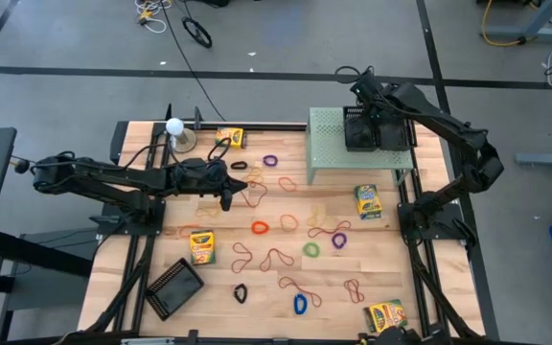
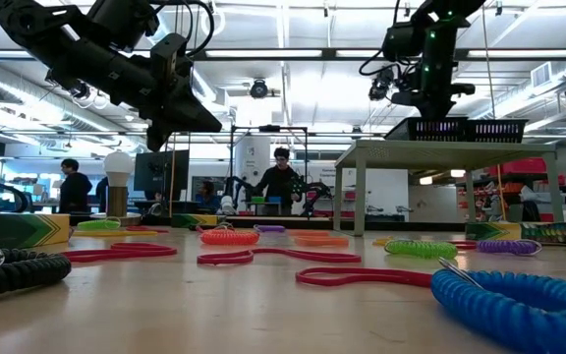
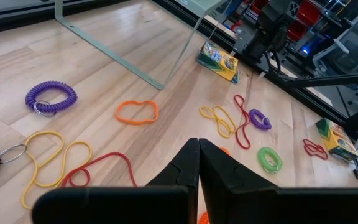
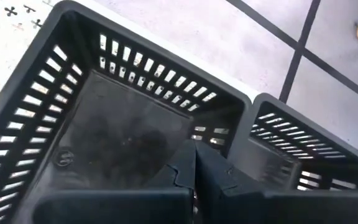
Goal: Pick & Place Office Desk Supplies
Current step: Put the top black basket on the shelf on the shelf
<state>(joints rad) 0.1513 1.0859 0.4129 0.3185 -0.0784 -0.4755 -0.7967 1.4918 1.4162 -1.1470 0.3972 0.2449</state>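
Two black mesh trays (image 1: 360, 134) (image 1: 396, 132) stand side by side on the pale green shelf (image 1: 326, 144). My right gripper (image 1: 364, 119) (image 4: 195, 150) is shut, pointing down into the tray (image 4: 73, 93) nearer the table's left. My left gripper (image 1: 228, 198) (image 3: 198, 148) is shut and hangs above the table's middle, over red and yellow rubber-band loops (image 3: 48, 158). A third tray (image 1: 173, 287) lies near the near-left corner. Crayon boxes (image 1: 201, 246) (image 1: 368, 200) (image 1: 229, 137) lie flat on the wood. Coloured loops (image 1: 260, 227) are scattered around. My right gripper points its shut fingers (image 4: 213, 171) down into the left tray on the shelf, near the inner corner (image 4: 219, 134). Whether they touch the tray's floor or wall, I cannot tell.
A white ball on a stand (image 1: 174, 126) is at the far-left part of the table. Another crayon box (image 1: 386, 314) lies near the near-right corner. Coiled bands in purple (image 1: 270, 159), green (image 1: 311, 249) and blue (image 1: 300, 305) dot the wood. People stand in the room behind.
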